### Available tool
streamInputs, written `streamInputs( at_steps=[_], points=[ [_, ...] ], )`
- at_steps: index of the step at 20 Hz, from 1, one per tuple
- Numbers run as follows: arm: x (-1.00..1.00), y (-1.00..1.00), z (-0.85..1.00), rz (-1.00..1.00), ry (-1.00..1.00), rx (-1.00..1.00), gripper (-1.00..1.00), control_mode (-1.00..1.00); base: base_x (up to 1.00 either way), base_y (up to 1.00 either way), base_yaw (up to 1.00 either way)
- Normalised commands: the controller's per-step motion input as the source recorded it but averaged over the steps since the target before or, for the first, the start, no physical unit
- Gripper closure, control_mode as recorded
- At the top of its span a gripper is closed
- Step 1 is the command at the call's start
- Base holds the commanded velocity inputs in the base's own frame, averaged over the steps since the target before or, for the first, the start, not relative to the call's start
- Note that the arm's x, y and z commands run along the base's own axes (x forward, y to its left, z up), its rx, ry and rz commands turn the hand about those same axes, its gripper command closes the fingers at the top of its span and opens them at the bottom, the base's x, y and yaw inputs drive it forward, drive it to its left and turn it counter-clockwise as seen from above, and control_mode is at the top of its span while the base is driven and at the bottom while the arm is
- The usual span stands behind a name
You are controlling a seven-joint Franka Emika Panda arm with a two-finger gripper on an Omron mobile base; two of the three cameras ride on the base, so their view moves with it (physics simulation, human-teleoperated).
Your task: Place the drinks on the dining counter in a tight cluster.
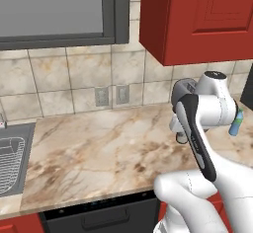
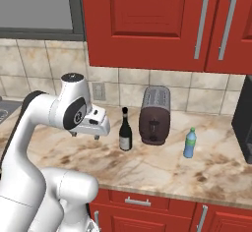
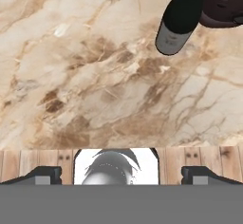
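Note:
A dark slim-necked wine bottle point(image 2: 125, 132) stands on a marble worktop point(image 2: 162, 167) backed by tiles, just left of a toaster. In the hand view the wine bottle point(image 3: 178, 21) lies at the upper right, well ahead of the fingers. A small blue water bottle point(image 2: 190, 143) with a green cap stands to the toaster's right; the water bottle point(image 1: 236, 123) peeks out behind the arm. My gripper point(image 2: 85, 135) hangs open over bare worktop, left of the wine bottle and apart from it, holding nothing. Its fingertips point(image 3: 45, 173) stand wide. The dining counter is out of view.
A dark brown toaster point(image 2: 155, 115) sits between the two bottles against the wall. A black appliance point(image 2: 244, 123) stands at the far right. A sink point(image 1: 12, 163) is set in the worktop's left end. Red cabinets point(image 2: 147, 19) hang overhead.

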Motion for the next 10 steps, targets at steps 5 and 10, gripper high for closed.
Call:
streamInputs(
  at_steps=[5, 10],
  points=[
    [0.05, 0.00, 0.00, 0.00, 0.01, 0.00, -1.00, -1.00, 0.00, 0.00, 0.00],
    [0.50, -0.03, 0.01, 0.11, 0.01, 0.00, -1.00, -1.00, 0.00, 0.00, 0.00]
  ],
)
